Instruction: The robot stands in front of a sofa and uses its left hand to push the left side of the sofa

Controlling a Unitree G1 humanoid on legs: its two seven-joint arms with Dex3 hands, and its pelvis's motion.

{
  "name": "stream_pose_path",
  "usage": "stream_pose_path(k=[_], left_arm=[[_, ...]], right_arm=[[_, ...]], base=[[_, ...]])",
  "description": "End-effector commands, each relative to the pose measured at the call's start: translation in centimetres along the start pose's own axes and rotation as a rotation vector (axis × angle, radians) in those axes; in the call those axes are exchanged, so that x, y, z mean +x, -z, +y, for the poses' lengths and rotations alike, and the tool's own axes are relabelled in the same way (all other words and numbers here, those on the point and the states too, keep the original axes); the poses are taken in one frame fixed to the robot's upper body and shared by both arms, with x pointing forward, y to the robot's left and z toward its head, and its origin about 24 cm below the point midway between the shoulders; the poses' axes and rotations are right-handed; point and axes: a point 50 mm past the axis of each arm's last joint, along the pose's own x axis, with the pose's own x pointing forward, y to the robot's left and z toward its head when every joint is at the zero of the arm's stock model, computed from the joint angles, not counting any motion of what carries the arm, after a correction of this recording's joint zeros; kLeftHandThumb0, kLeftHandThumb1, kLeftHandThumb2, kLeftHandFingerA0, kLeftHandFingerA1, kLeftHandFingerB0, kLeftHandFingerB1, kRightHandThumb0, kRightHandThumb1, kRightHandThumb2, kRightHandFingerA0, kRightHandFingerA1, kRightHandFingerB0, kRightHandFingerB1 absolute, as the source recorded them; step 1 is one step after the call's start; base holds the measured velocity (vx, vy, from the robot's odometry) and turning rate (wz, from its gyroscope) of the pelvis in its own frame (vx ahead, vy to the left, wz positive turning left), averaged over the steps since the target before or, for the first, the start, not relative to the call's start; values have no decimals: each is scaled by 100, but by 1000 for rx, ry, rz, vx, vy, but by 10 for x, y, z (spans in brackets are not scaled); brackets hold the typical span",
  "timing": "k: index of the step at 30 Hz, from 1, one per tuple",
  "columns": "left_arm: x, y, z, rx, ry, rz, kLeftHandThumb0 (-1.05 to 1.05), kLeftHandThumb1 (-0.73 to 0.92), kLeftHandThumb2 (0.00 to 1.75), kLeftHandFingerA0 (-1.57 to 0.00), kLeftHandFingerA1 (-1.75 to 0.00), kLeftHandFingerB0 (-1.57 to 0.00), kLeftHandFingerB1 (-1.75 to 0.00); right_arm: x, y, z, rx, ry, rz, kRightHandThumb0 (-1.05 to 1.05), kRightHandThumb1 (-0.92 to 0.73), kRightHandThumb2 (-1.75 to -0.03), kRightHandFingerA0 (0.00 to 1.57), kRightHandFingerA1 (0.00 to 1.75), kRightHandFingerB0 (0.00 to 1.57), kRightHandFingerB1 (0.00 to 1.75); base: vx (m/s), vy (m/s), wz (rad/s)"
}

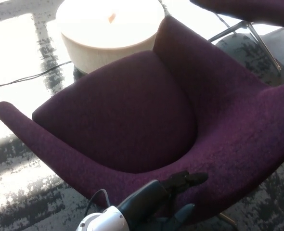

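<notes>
A dark purple sofa chair (127, 110) fills most of the head view, its seat cushion in the middle and its curved arm and back wrapping round the near and right sides. My left hand (173, 192) comes in from the bottom edge on a black forearm with a white wrist cuff. Its fingers (187, 179) are spread apart and lie against the outer near side of the chair's arm. It holds nothing. My right hand does not show.
A round cream pouf table (108, 29) stands behind the chair at the top. A black cable (21, 79) runs over the patterned carpet at the left. Metal legs (250, 31) of another purple seat show at the top right.
</notes>
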Motion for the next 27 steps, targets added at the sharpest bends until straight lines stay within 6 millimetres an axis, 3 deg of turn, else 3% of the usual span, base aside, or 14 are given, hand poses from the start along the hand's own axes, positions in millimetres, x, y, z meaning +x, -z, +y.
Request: stream_pose_path(k=[1, 2, 6, 7, 8, 19, 20, 21, 22, 23, 24, 26, 27], left_arm=[[5, 0, -30, -52, 154, -42, -83, 85, 119, -2, -29, -7, -24], [5, 0, -31, -55, 156, -38, -83, 91, 83, -1, -25, -9, -23], [5, 1, -31, -56, 156, -36, -83, 91, 83, -1, -25, -9, -23], [6, 1, -32, -65, 159, -41, -81, 82, 118, 0, -26, -7, -25], [6, 2, -34, -75, 164, -48, -82, 84, 119, 0, -26, -6, -24], [-6, 14, -25, -4, 117, 25, -79, 81, 119, 0, -33, -7, -25], [-12, 17, -20, -36, 117, 49, -84, 90, 84, -1, -24, -6, -21], [-15, 18, -18, -50, 117, 59, -84, 90, 84, -1, -24, -6, -21], [-19, 21, -15, -123, 126, 63, -78, 81, 117, 0, -25, -4, -22], [-24, 26, -6, -100, 99, 86, -83, 92, 79, -3, -25, -3, -23], [-29, 29, 1, -56, 70, 114, -86, 85, 120, -7, -27, -8, -21], [-35, 32, 8, -29, 46, 139, -86, 85, 120, -8, -28, -8, -22], [-39, 36, 15, -26, 34, 135, -82, 85, 121, 0, -28, -11, -22]], right_arm=[[-2, 0, -7, -2, 29, 10, -105, -76, -139, 4, 76, 0, 56], [-2, 0, -7, -2, 28, 10, -105, -76, -139, 3, 76, 0, 56], [-2, 0, -7, -1, 28, 10, -105, -76, -139, 3, 76, 0, 56], [-2, 0, -7, -2, 25, 11, -105, -77, -141, 2, 74, 0, 56], [-3, 1, -7, -5, 21, 12, -105, -76, -140, 1, 74, 0, 56], [-1, -1, -6, -17, 20, 13, -105, -75, -138, 3, 78, 0, 59], [-1, -1, -6, -15, 19, 16, -105, -73, -137, 2, 79, 0, 62], [-1, -1, -6, -15, 18, 17, -105, -73, -137, 2, 79, 0, 62], [-1, -1, -7, 5, 23, 17, -105, -71, -136, 1, 80, 0, 62], [-1, -1, -7, -7, 23, 17, -105, -74, -137, 2, 78, 0, 59], [-1, -1, -7, -14, 24, 15, -105, -74, -137, 2, 79, 0, 60], [-1, -2, -7, -11, 22, 14, -105, -74, -137, 2, 79, 0, 60], [-1, -2, -7, -4, 23, 13, -105, -74, -137, 3, 80, 0, 60]], base=[[0, 0, 0], [0, 0, 0], [0, 0, 0], [0, 0, 0], [0, 0, 0], [0, 0, 0], [0, 0, 0], [0, 0, 0], [0, 0, 0], [0, 0, 0], [0, 0, 0], [0, 0, 0], [0, 0, 0]])
